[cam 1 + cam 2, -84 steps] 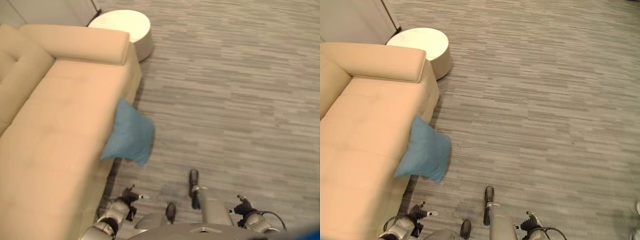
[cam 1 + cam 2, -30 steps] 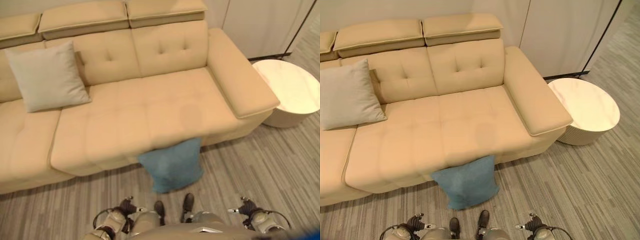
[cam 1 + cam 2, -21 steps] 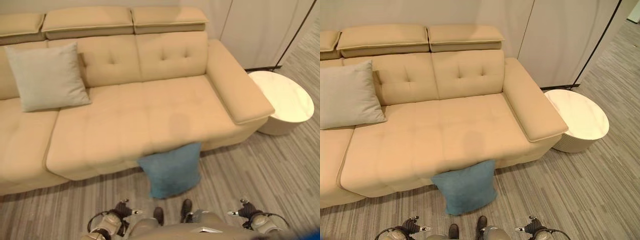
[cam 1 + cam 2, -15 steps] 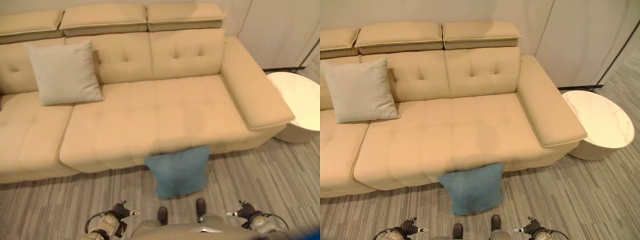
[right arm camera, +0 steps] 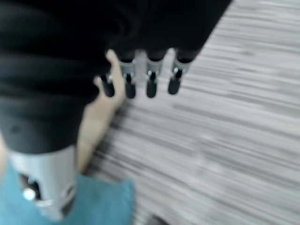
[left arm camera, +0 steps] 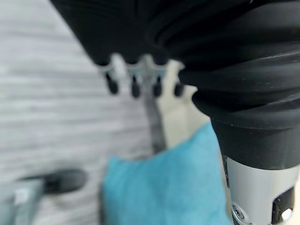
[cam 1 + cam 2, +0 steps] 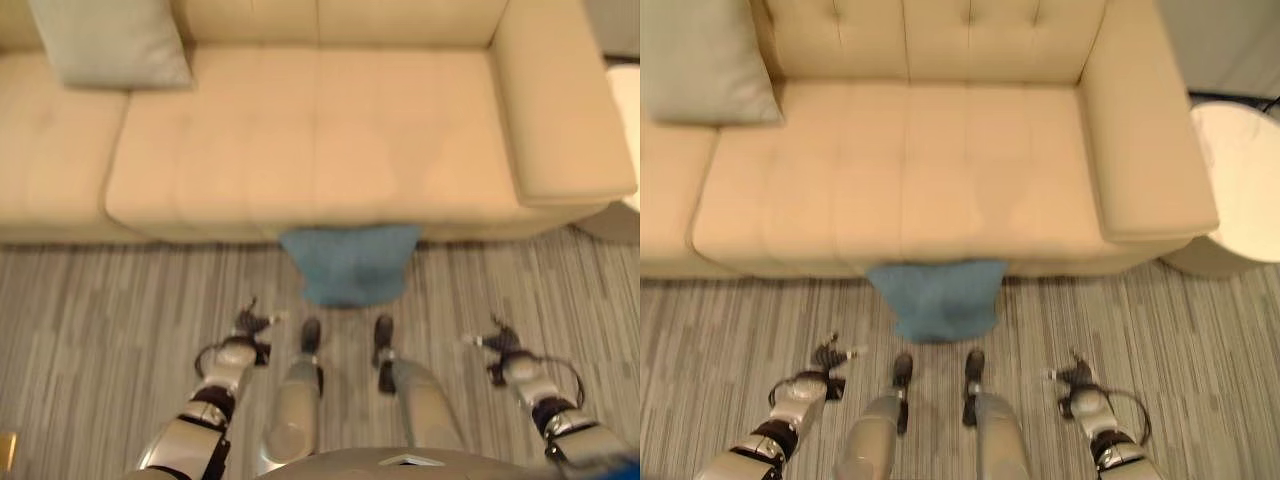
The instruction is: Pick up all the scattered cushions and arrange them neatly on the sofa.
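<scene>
A tan sofa (image 7: 910, 170) spans the room, a grey cushion (image 7: 700, 60) already propped at its back on the robot's left. A blue cushion (image 7: 937, 295) leans against the sofa's front edge on the striped floor (image 7: 1200, 330), directly ahead. The left hand (image 7: 250, 325) and right hand (image 7: 495, 340) hang low at either side, fingers relaxed, holding nothing. Both likely need to close on the blue cushion's sides together before lifting. No writing is legible.

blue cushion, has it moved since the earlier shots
No. The blue cushion still leans on the floor against the sofa front, under the same seat; only the camera shifted.
</scene>
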